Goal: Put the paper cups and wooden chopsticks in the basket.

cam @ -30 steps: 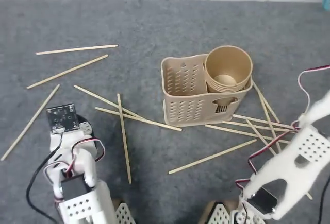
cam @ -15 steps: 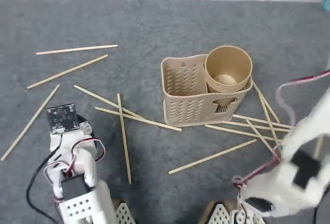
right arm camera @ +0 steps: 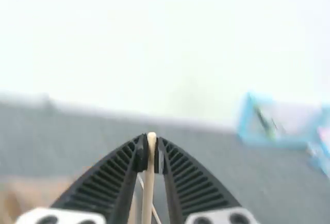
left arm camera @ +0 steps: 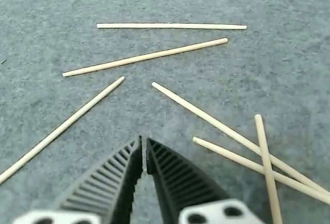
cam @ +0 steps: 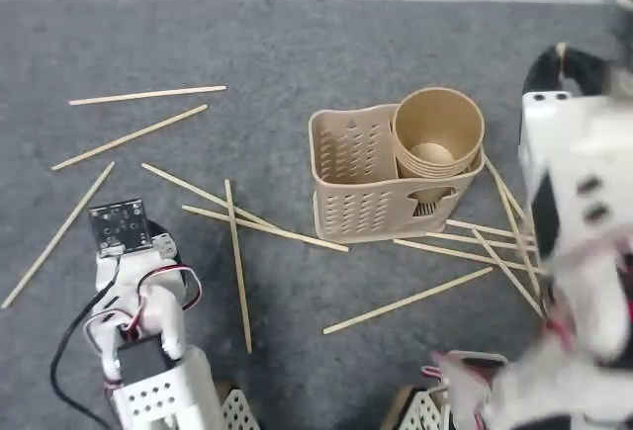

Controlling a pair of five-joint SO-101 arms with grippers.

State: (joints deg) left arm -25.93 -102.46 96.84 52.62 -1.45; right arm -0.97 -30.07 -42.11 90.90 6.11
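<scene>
One end of the chopstick is cut off at the frame edge. It's clamped lengthwise in the right gripper, tip pointed forward. The left gripper is pressed closed, nothing held.

No legible txt, labels, nos. or signs on basket, paper cups or chopsticks.

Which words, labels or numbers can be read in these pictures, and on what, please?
None can be read.
The basket, paper cups and chopsticks show no print.
Any marks on the circuit board are too small to read.
The blue object beyond the table is too blurred.
</scene>
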